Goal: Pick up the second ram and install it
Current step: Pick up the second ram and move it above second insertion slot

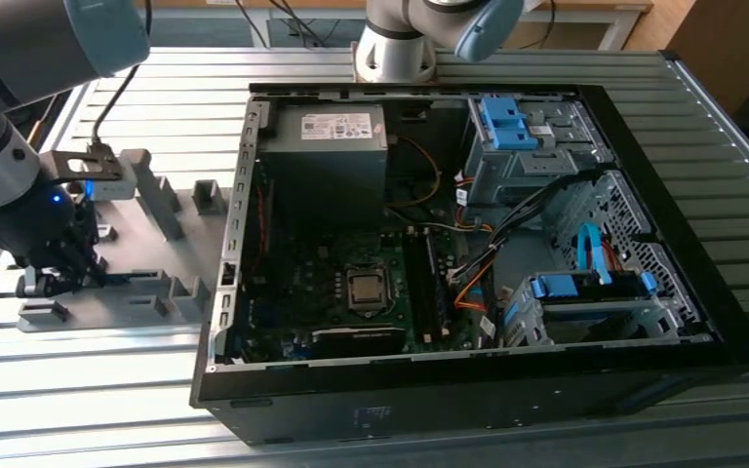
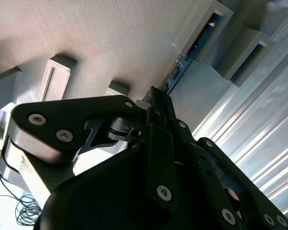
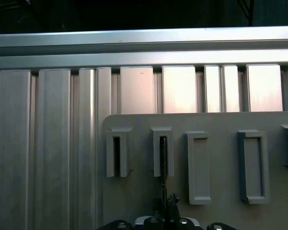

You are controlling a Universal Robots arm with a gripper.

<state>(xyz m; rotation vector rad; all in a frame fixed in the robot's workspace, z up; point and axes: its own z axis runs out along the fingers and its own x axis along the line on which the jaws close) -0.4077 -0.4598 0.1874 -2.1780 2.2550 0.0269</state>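
Nothing readable anywhere, tbh. Only a white sticker [image 1: 333,125] on the grey power supply [image 1: 323,175] inside the computer case [image 1: 479,395], with print way too tiny to make out.

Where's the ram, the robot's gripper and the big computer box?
second ram [image 2: 180,64], second wrist view, on its blue board edge.
gripper [image 2: 156,95], second wrist view, midway between fingertips.
computer case [image 1: 479,400], exterior view, black near wall.

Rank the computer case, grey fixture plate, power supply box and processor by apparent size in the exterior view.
Largest to smallest:
1. computer case
2. grey fixture plate, though the arm hides part of it
3. power supply box
4. processor
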